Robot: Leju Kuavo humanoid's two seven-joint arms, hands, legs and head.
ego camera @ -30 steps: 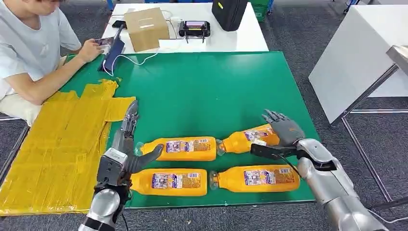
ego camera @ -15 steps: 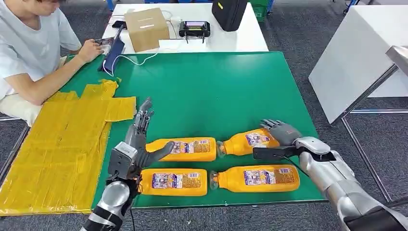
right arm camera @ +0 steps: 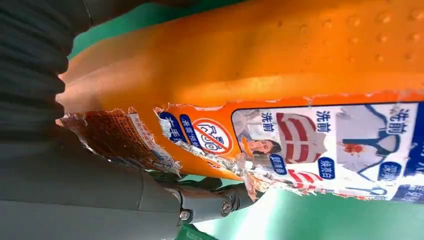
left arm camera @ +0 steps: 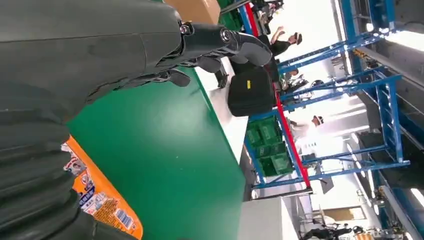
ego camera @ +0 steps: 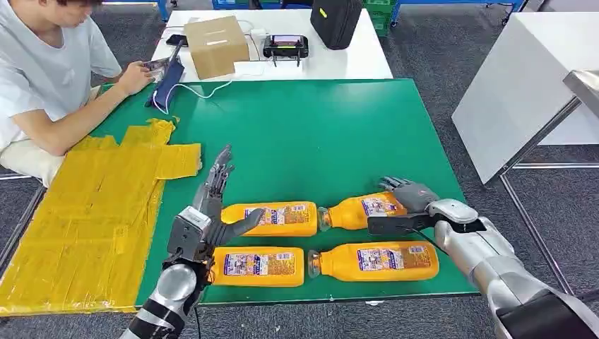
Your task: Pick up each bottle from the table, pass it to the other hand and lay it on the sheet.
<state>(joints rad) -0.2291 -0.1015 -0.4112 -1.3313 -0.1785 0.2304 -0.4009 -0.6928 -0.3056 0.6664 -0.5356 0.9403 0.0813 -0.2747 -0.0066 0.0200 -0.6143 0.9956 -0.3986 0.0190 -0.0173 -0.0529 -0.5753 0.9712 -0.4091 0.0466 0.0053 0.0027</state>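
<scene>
Four orange bottles lie on the green table in two rows. My right hand is open around the base of the back right bottle: fingers reach over its far side, the thumb is at its near side. That bottle rests against the thumb in the right wrist view, its label torn. My left hand hovers open by the cap end of the back left bottle, fingers stretched away from me and thumb over the bottle. The front left bottle and front right bottle lie untouched. The yellow sheet covers the table's left part.
A person sits at the far left corner, a hand on a phone near a cable. Behind the green table a white table bears a cardboard box, a controller and a black bag. Another white table stands right.
My right hand sank onto the back right bottle with its fingers still open. My left hand shifted right and forward toward the back left bottle. The camera tilted slightly.
</scene>
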